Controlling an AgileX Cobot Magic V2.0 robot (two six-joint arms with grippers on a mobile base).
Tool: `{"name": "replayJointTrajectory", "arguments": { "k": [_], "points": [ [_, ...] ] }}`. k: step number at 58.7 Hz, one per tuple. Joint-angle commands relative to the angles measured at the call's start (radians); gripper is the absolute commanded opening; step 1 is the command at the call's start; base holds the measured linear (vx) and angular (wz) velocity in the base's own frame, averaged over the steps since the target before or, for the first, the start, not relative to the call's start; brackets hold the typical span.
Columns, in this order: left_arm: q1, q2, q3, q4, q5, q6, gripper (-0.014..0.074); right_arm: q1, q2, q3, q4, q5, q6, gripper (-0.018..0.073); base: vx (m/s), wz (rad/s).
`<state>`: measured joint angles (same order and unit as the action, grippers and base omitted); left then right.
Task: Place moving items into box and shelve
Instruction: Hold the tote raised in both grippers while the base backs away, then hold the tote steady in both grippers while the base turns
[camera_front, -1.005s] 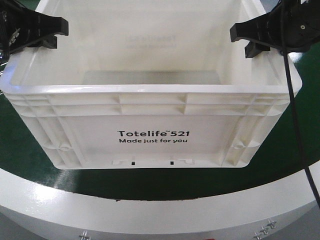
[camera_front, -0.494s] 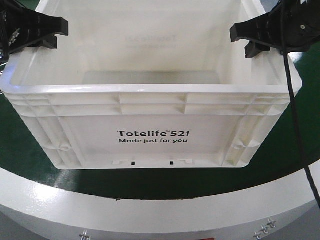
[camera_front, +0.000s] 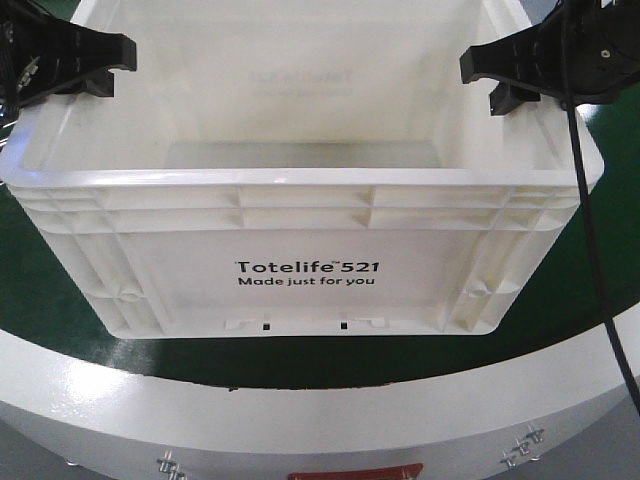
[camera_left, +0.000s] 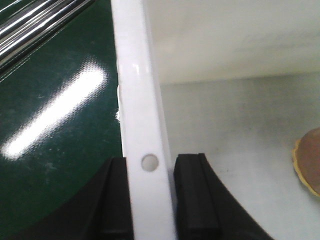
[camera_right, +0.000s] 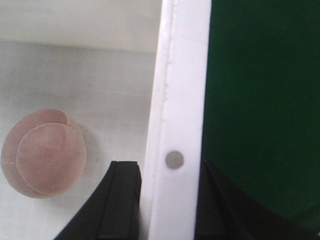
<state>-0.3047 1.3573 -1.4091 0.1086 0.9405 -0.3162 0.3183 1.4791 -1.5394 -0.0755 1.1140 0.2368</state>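
From the front, the big white box (camera_front: 300, 250) is held up by the two grippers over a dark green table (camera_front: 600, 330) with a white round edge. Black words on its near wall say "Totelife 521 Made just for you". The left gripper (camera_front: 105, 65) is at the box's left top edge and the right gripper (camera_front: 490, 80) is at its right top edge. A black cable (camera_front: 590, 250) hangs down on the right side. The near wall hides most of the box floor.

In the left wrist view, the box's white rim (camera_left: 137, 75) runs between the two black fingers (camera_left: 197, 195) of the left gripper (camera_left: 150, 200). One finger is outside the box and one is inside. Both press close against the rim, so this pincer is pinching the box. On the box floor, at the picture's right edge, part of a round tan thing (camera_left: 307, 167) shows. It is too cut off to tell what it is. Shiny metal bars (camera_left: 35, 25) lie at the top left.

In the right wrist view, the right gripper (camera_right: 170, 205) pinches the other rim the same way, with one finger (camera_right: 122, 200) inside. A pinkish-tan ball (camera_right: 42, 152) with a stitched seam rests on the box floor, near that finger but not touching it.
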Motion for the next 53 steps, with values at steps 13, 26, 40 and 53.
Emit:
{"name": "replayJointTrajectory", "arguments": {
  "k": [13,26,40,53],
  "points": [
    [0.005,-0.048,-0.038,0.045,-0.106,0.001,0.0,-0.009,-0.056,-0.041,-0.05,-0.102,-0.014,-0.0005,-0.05,-0.04],
    [0.005,-0.048,-0.038,0.045,-0.106,0.001,0.0,-0.009,-0.056,-0.041,-0.05,-0.102,-0.014,-0.0005,-0.07,-0.03],
    [0.005,-0.048,-0.038,0.045,-0.106,0.001,0.0,-0.009,-0.056,-0.041,-0.05,-0.102,-0.014,-0.0005,-0.08,0.06],
    [0.005,-0.048,-0.038,0.045,-0.106,0.001,0.0,-0.009,-0.056,-0.041,-0.05,-0.102,-0.014,-0.0005,-0.08,0.25]
  ]
}}
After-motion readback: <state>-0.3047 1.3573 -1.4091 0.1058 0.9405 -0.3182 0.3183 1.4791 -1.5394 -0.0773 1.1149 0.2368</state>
